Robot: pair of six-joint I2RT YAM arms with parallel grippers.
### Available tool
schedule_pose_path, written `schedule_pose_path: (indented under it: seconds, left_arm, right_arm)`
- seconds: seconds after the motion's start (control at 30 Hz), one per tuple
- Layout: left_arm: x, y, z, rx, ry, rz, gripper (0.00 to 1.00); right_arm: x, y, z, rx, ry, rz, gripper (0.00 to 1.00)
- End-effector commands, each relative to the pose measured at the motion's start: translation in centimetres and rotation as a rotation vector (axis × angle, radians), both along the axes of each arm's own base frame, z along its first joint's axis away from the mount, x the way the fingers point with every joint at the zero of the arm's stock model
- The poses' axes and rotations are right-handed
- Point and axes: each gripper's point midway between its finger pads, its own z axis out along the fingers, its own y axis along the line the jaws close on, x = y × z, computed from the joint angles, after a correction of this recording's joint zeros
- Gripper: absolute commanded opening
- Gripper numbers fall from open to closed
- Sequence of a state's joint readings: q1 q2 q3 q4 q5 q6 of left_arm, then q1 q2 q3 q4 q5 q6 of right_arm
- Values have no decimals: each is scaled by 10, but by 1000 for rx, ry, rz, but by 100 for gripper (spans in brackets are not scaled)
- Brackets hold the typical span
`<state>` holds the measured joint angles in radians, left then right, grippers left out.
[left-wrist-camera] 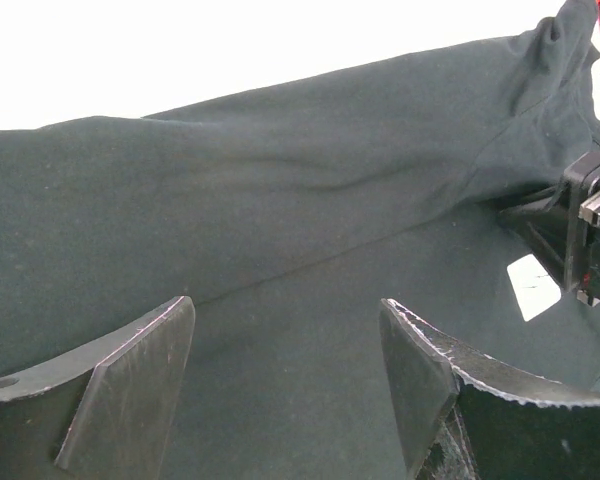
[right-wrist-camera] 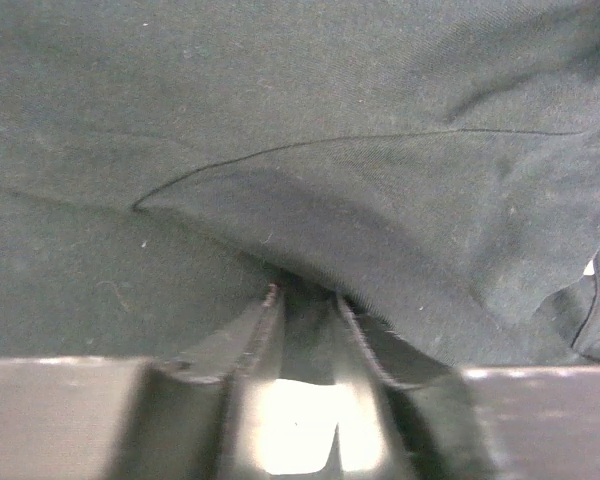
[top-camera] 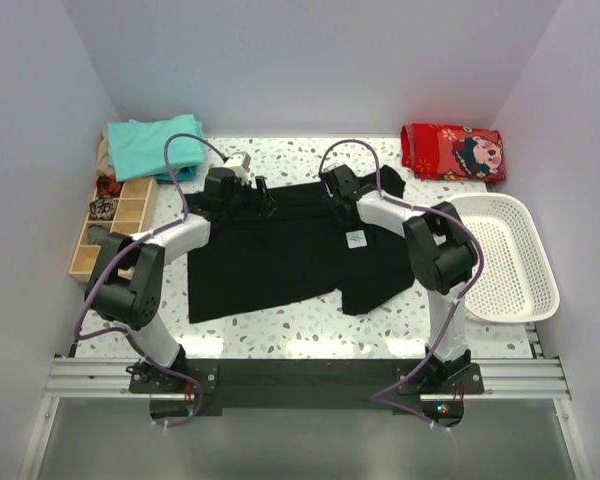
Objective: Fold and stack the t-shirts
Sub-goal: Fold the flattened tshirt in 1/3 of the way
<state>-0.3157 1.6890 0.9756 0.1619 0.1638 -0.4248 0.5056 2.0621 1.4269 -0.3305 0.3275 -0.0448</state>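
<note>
Top external view: shows the whole black t-shirt spread flat across the middle of the speckled surface, one sleeve lobe reaching toward the near right and a small white patch right of centre. Shows both arms stretched over it to its far edge, with the left tool at the far left part and the right tool at the far right part, apart from each other. Leaves the state of either tool too small to read.

Left wrist view: settles that for the left tool. Shows its fingers spread wide, gripping nothing, with only dark cloth in the gap. Cannot tell contact with the cloth from here. Also catches the right tool at the frame's right edge, with creases in the shirt running toward it and the white patch just beside it.

Right wrist view: fills almost wholly with black cloth. Shows the right tool with fingers drawn close together and a raised fold of the shirt bunched over their tips, still closing on it.

Containers, seen from above only:
- Places a wooden tray of small compartments at the left edge, with dark patterned items in its far cells, too small to name.
- Places a white basket with holed walls at the right edge, just beside the right arm's elbow.

Puts the folded teal t-shirts at the far left corner beyond the tray, and a folded red cloth with a cartoon print at the far right corner, beyond the basket.
</note>
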Motion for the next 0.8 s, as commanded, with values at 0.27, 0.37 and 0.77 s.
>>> schedule_pose_path:
  seconds: [0.27,0.37,0.77]
  left_arm:
    - [10,-5,8,-1,-55,-22,79]
    - [10,-6,7,-4,-51,-25,79]
    - [8,-9,4,-14,-38,-39,78]
  right_arm:
    - [11,1,37,-3,-93,0,4]
    - [5,2,54,20,-114,7,2]
    - [-20,7,85,75,-120,38,0]
